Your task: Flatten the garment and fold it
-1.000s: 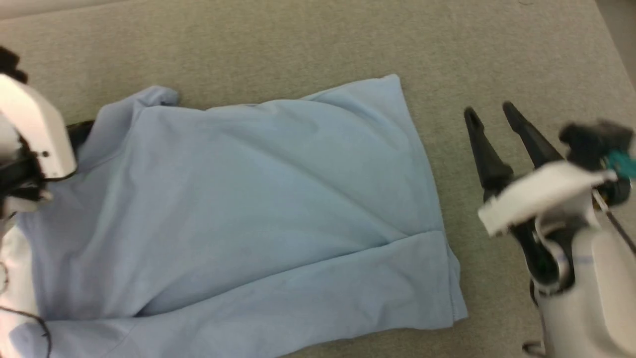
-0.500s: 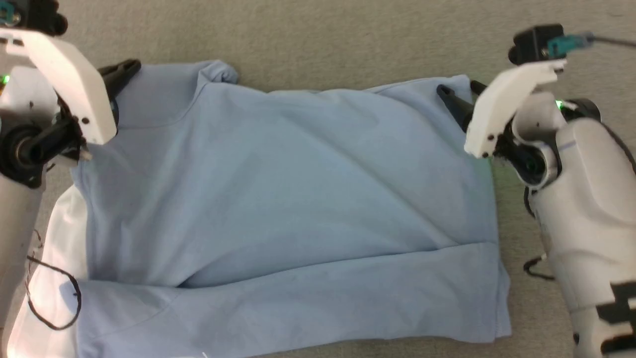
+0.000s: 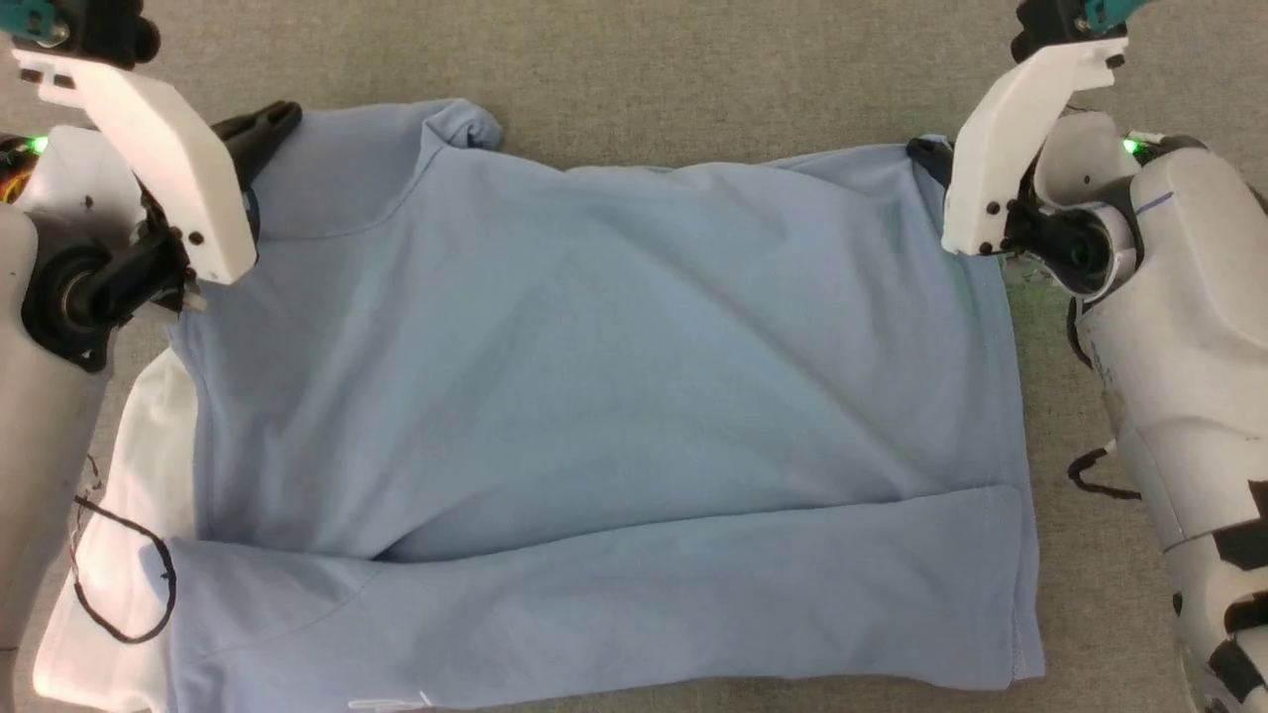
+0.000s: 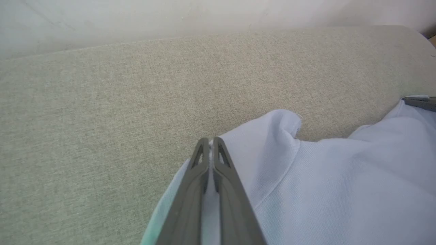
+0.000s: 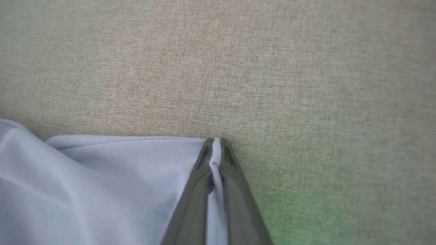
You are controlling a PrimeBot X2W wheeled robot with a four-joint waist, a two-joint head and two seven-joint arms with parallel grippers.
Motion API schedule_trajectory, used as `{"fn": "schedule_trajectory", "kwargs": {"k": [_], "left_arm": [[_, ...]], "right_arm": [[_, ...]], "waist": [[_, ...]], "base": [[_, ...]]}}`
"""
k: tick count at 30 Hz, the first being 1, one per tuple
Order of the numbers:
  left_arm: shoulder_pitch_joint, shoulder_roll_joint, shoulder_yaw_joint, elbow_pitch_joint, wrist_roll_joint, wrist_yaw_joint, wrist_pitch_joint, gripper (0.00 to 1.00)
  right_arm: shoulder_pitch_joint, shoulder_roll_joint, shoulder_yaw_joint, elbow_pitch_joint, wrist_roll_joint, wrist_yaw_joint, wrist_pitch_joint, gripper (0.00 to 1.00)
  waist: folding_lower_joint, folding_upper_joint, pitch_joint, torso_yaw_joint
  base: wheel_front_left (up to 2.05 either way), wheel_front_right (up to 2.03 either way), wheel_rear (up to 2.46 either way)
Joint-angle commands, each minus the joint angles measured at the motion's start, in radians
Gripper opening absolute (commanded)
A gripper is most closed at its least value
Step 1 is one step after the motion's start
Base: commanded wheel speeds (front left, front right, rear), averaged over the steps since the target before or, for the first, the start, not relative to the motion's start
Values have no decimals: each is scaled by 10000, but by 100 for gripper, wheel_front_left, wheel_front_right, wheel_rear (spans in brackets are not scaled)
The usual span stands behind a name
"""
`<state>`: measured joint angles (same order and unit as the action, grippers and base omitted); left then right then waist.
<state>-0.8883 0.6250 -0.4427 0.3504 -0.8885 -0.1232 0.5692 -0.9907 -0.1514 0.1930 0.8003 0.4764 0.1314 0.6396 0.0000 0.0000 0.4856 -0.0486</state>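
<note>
Head view: we note the light blue knit short-sleeved garment [image 3: 594,376] spread nearly flat on the beige woven fabric surface [image 3: 693,69]. One long fold lies along its near side, and a white band [image 3: 149,446] shows at its left end. The left gripper [image 3: 265,127] sits at the far left corner and the right gripper [image 3: 926,153] at the far right corner, both touching cloth. A thin black cable loop [image 3: 170,579] hangs beside the left arm.

Left wrist view: the left gripper [image 4: 212,141] has its fingers pressed together with a strip of the garment [image 4: 323,187] pinched between them. A sleeve is bunched just right of the tips, and the surface [image 4: 102,102] stretches beyond.

Right wrist view: the right gripper [image 5: 216,141] is clamped on the garment's [image 5: 102,177] edge, a ridge of cloth standing between the fingers up to their tips. The surface [image 5: 238,68] has a green tint at lower right.
</note>
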Motion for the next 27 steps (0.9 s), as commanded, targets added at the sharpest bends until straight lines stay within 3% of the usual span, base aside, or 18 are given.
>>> {"fn": "schedule_trajectory", "kwargs": {"k": [1,8,14,18,27], "left_arm": [[-145,25,-54,68,1,-71,-294,0],[371,59,25,462,99,-72,-1597,0],[1798,132,364,6,-84,98,-2750,0],[3486,195,685,-986,-430,541,-3385,0],[7638,227,1273,-3556,-986,2224,-4355,0]], "right_arm": [[423,22,145,90,-4,-7,-347,0],[983,-708,201,-1626,130,-7,-2273,0],[2879,-1440,402,-3688,221,-7,-2568,0],[4741,-1630,179,-5023,252,-7,-2381,0],[8005,-1346,-960,-6657,349,-7,-1736,0]], "waist": [[0,0,-159,26],[0,0,-1093,98],[0,0,-2116,188],[0,0,-2729,195],[0,0,-3459,339]], "base": [[0,0,0],[0,0,0],[0,0,0],[0,0,0],[0,0,0]]}}
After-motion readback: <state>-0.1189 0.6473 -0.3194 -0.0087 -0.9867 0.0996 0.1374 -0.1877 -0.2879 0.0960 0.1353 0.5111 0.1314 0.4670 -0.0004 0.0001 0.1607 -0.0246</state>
